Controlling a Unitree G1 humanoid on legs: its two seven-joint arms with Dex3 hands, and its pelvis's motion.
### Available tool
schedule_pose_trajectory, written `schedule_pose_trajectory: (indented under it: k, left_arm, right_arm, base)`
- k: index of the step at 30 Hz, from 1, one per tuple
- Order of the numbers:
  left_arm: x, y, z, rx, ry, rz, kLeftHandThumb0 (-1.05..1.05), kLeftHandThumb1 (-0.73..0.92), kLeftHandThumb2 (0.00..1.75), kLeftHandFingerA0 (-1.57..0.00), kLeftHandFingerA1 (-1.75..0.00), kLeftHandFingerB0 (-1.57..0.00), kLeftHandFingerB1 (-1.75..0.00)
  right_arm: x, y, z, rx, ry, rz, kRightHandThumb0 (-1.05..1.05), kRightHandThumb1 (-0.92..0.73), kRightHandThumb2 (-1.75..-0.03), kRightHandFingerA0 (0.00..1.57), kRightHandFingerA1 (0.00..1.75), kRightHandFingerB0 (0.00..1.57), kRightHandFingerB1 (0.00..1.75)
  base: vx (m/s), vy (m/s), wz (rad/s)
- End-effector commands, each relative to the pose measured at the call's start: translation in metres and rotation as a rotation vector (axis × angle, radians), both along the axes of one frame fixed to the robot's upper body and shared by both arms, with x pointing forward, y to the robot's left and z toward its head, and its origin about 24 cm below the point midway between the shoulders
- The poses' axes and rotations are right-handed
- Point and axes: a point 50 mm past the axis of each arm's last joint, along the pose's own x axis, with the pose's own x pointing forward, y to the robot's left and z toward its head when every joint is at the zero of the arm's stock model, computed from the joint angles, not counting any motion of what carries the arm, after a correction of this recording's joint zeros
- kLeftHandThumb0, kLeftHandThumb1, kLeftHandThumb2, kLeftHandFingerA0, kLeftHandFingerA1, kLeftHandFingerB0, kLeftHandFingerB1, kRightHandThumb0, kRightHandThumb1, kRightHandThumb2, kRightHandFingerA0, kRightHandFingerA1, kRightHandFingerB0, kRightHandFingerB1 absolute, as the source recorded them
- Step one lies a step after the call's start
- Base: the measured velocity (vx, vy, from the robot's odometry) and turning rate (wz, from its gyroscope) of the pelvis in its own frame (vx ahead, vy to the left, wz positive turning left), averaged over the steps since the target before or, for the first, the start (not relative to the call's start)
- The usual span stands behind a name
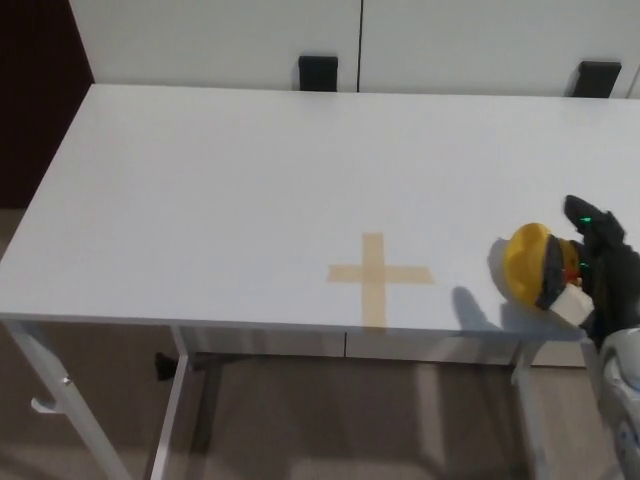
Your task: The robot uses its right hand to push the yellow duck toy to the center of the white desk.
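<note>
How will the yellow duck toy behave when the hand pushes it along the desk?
The yellow duck toy looks rounded, so it may roll or turn rather than slide straight. The white desk looks smooth, so probably little friction. The right hand is beside it.
</note>
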Motion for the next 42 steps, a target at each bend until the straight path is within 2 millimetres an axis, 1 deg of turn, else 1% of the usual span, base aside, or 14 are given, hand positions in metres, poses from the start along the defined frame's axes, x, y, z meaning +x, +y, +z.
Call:
schedule_pose_trajectory:
  k: [1,2,10,11,13,17,22,26,27,32,33,36,37,42]
  left_arm:
    - [-0.001,0.0,0.001,0.003,-0.015,-0.032,0.66,-0.32,1.75,-1.07,-1.08,-1.18,-1.12]
    - [-0.001,-0.001,0.0,0.001,-0.016,-0.033,0.63,-0.36,1.75,-1.09,-1.07,-1.23,-1.1]
    - [0.0,-0.002,-0.001,0.002,-0.006,-0.041,0.66,-0.3,1.75,-1.14,-1.08,-1.23,-1.12]
    - [0.0,-0.003,-0.001,0.001,-0.006,-0.04,0.57,-0.36,1.75,-1.16,-1.09,-1.12,-1.06]
    - [0.0,-0.003,-0.002,-0.002,-0.007,-0.037,0.65,-0.37,1.75,-1.09,-1.05,-1.2,-1.1]
    - [0.0,-0.003,-0.002,-0.005,-0.009,-0.036,0.57,-0.38,1.75,-1.18,-1.08,-1.16,-1.05]
    - [0.001,-0.003,-0.001,-0.006,-0.013,-0.037,0.62,-0.36,1.75,-1.11,-1.08,-1.19,-1.09]
    - [0.0,-0.005,-0.002,-0.01,-0.013,-0.047,0.63,-0.39,1.75,-1.13,-1.08,-1.18,-1.08]
    - [0.0,-0.005,-0.003,-0.011,-0.012,-0.05,0.65,-0.44,1.75,-1.17,-1.07,-1.21,-1.08]
    - [0.0,-0.006,-0.003,-0.012,-0.011,-0.052,0.65,-0.44,1.75,-1.17,-1.07,-1.21,-1.08]
    - [0.0,-0.006,-0.003,-0.013,-0.015,-0.048,0.63,-0.29,1.75,-1.2,-1.09,-1.26,-1.08]
    - [0.0,-0.006,-0.003,-0.015,-0.019,-0.042,0.63,-0.29,1.75,-1.2,-1.09,-1.26,-1.08]
    - [0.0,-0.006,-0.003,-0.013,-0.012,-0.049,0.56,-0.34,1.75,-1.19,-1.07,-1.16,-1.06]
    - [0.001,-0.006,-0.003,-0.008,-0.003,-0.058,0.58,-0.37,1.75,-1.19,-1.07,-1.21,-1.08]
  right_arm:
    - [-0.004,0.017,-0.011,0.014,0.066,0.037,-0.88,-0.9,-0.85,0.0,0.34,0.05,0.27]
    - [-0.004,0.023,-0.012,0.043,0.066,0.024,-0.82,-0.77,-1.19,0.0,0.22,0.01,0.19]
    - [-0.005,0.043,-0.013,0.086,0.052,-0.012,-0.84,-0.8,-1.21,0.0,0.22,0.01,0.16]
    - [-0.005,0.046,-0.013,0.09,0.053,-0.001,-0.93,-0.87,-1.24,0.0,0.15,0.0,0.08]
    - [-0.005,0.053,-0.014,0.085,0.059,0.032,-0.95,-0.9,-1.26,0.0,0.14,0.0,0.06]
    - [-0.005,0.064,-0.013,0.071,0.07,0.081,-0.86,-0.83,-1.23,0.0,0.2,0.02,0.14]
    - [-0.005,0.073,-0.012,0.063,0.076,0.096,-0.82,-0.81,-1.23,0.0,0.23,0.02,0.16]
    - [-0.005,0.08,-0.011,0.077,0.075,0.106,-0.88,-0.82,-1.23,0.0,0.19,0.01,0.13]
    - [-0.005,0.083,-0.01,0.077,0.079,0.115,-1.03,-0.92,-1.28,0.0,0.1,0.0,0.0]
    - [-0.005,0.086,-0.009,0.075,0.085,0.126,-1.03,-0.92,-1.28,0.0,0.1,0.0,0.0]
    - [-0.005,0.09,-0.008,0.077,0.083,0.134,-0.89,-0.92,-0.83,0.0,0.03,0.0,0.14]
    - [-0.005,0.096,-0.007,0.081,0.08,0.142,-0.89,-0.92,-0.83,0.0,0.03,0.0,0.14]
    - [-0.006,0.101,-0.008,0.072,0.082,0.163,-0.88,-0.86,-1.26,0.0,0.21,0.0,0.12]
    - [-0.007,0.111,-0.009,0.053,0.089,0.198,-0.85,-0.84,-1.25,0.0,0.23,0.0,0.15]
  base:
    - [0.0,0.0,0.0]
    - [0.0,0.0,0.0]
    - [0.0,0.0,0.0]
    - [0.0,0.0,0.0]
    - [0.0,0.0,0.0]
    - [0.0,0.0,0.0]
    - [0.0,0.0,0.0]
    - [0.0,0.0,0.0]
    - [0.0,0.0,0.0]
    - [0.0,0.0,0.0]
    - [0.0,0.0,0.0]
    - [0.0,0.0,0.0]
    - [0.0,0.0,0.0]
    - [0.0,0.0,0.0]
